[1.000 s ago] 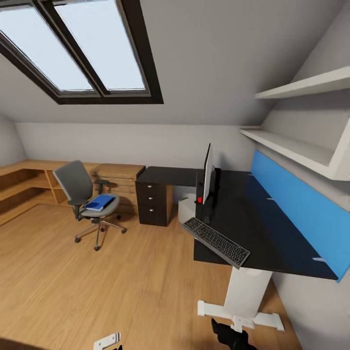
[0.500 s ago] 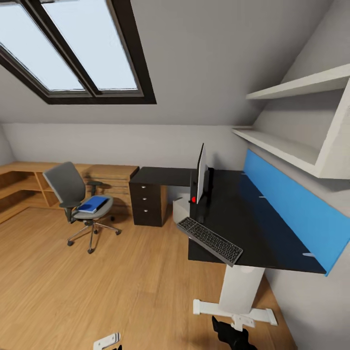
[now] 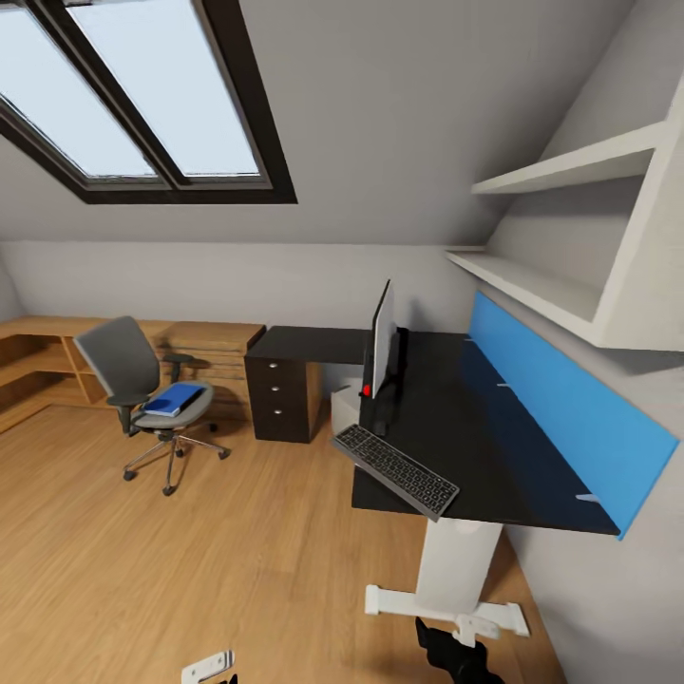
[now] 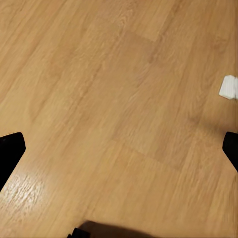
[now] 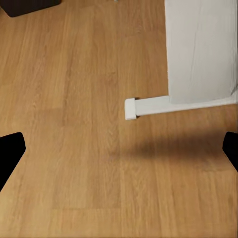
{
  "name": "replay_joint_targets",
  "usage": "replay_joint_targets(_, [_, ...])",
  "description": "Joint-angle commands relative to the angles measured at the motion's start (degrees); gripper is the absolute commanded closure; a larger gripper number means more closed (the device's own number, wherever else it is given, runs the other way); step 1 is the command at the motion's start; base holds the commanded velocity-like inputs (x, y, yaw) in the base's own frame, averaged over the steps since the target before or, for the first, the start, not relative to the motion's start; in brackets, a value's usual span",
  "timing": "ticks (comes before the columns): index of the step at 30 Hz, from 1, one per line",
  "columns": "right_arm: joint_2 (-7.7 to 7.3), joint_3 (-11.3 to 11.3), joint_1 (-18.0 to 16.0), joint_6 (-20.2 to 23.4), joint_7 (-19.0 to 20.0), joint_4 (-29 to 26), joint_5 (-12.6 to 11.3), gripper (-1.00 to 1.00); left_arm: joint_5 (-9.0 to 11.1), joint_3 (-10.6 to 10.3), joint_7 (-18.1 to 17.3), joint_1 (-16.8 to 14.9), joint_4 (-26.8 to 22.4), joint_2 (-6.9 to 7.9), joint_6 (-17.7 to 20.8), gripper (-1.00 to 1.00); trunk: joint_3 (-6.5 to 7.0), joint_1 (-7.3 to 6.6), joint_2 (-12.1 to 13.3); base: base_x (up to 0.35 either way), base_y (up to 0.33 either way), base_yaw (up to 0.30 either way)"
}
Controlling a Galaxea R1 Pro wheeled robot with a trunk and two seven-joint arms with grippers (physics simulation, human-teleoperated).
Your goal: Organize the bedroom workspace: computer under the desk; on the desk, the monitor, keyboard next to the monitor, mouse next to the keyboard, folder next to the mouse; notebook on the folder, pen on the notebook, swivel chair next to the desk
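Left claw (image 4: 119, 148), right claw (image 5: 119, 148) wide open, empty — view panned right; swivel chair (image 3: 142, 399), desk (image 3: 475, 427) shifted left.

No text, label, brand, number or sign can be read on anything in these pictures.

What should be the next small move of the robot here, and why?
Probably drive toward the swivel chair: the blue folder lies on its seat, far from the desk, where the keyboard and monitor already sit. Both grippers look open, over bare wooden floor.
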Motion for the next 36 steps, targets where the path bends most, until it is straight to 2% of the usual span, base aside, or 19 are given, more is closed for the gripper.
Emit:
replay_joint_targets(1, [0.00,-0.25,-0.06,-0.16,0.53,0.09,-0.55,-1.00,0.10,0.26,0.04,-0.05,0.04,-0.01,-0.20,-1.00,-0.11,0.03,-0.11,0.000,-0.206,0.000])
replay_joint_targets(4, [-0.88,-0.49,-0.06,0.46,-0.63,0.13,-0.84,-1.00,0.10,0.26,0.11,-0.05,0.04,0.02,-0.11,-1.00,-0.11,0.03,-0.11,0.000,-0.036,0.000])
replay_joint_targets(9, [-1.48,-0.67,-0.06,2.38,-2.70,-0.04,-1.24,-1.00,0.10,0.26,0.20,-0.05,0.04,0.02,-0.10,-1.00,-0.11,0.03,-0.11,0.000,-0.015,0.000])
replay_joint_targets(13, [-2.06,-0.68,-0.06,5.70,-4.23,-0.79,-1.28,-1.00,0.14,0.29,0.39,-0.05,0.04,0.04,-0.12,-1.00,-0.11,0.03,-0.11,0.000,-0.005,0.000])
replay_joint_targets(14, [-2.66,-0.65,-0.07,7.82,-4.76,-1.88,-1.18,-1.00,0.16,0.31,0.45,-0.05,0.04,0.06,-0.14,-1.00,-0.11,0.03,-0.11,0.000,-0.002,0.000])
replay_joint_targets(15, [-3.62,-0.63,-0.08,11.11,-5.11,-4.53,-1.11,-1.00,0.17,0.32,0.51,-0.05,0.04,0.08,-0.17,-1.00,-0.11,0.03,-0.11,0.000,-0.002,0.000])
replay_joint_targets(20, [-6.53,-0.61,-0.08,21.95,-5.81,-13.55,-1.03,-1.00,0.18,0.34,0.61,-0.05,0.04,0.10,-0.18,-1.00,-0.11,0.03,-0.11,0.000,0.000,0.000])
replay_joint_targets(21, [-7.64,-0.61,-0.07,26.68,-6.31,-17.71,-1.01,-1.00,0.18,0.34,0.63,-0.05,0.04,0.10,-0.18,-1.00,-0.11,0.03,-0.11,0.000,0.000,0.000])
replay_joint_targets(26, [-9.80,-0.60,-0.10,37.16,-8.58,-28.63,-1.00,-1.00,0.20,0.34,0.63,-0.05,0.04,0.11,-0.18,-1.00,-0.11,0.03,-0.11,0.000,0.000,0.000])
replay_joint_targets(30, [-10.76,-0.60,-0.13,42.64,-11.13,-36.16,-0.99,-1.00,0.21,0.36,0.50,-0.05,0.04,0.16,-0.18,-1.00,-0.11,0.03,-0.11,0.000,0.000,0.000])
replay_joint_targets(36, [-11.33,-0.60,-0.17,46.26,-14.18,-44.50,-0.47,-1.00,0.19,0.35,0.39,-0.05,0.04,0.12,-0.18,-1.00,-0.11,0.03,-0.11,0.000,0.000,0.000])
